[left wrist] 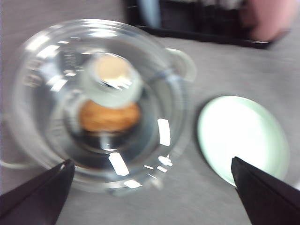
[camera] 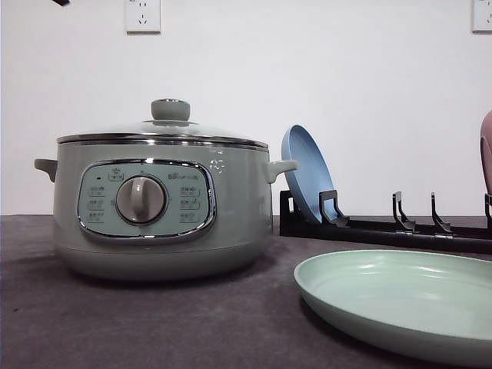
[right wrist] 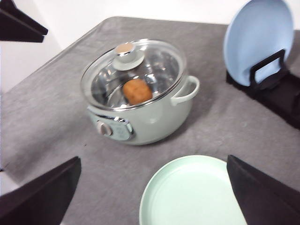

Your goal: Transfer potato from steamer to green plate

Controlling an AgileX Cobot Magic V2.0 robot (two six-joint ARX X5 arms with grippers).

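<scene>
Grey desk [camera: 115, 323] carries the lidded steamer [camera: 157, 204] and green plate [camera: 400, 304]. Wrist views reveal the potato [right wrist: 137, 91] inside, below both gaping, empty end effectors [left wrist: 150, 187] [right wrist: 152, 192].

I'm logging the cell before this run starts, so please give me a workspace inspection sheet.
Surface: grey cloth-covered table, no spills seen.
Job's things: potato inside steamer, glass lid on; green plate empty, lying flat beside the steamer.
Clutter: blue plate upright in black rack; pinkish object at rack's far end.
Grippers: left gripper open above the lid; right gripper open, empty.
Cables: nothing seen.
Surroundings: white wall, wall sockets.
</scene>
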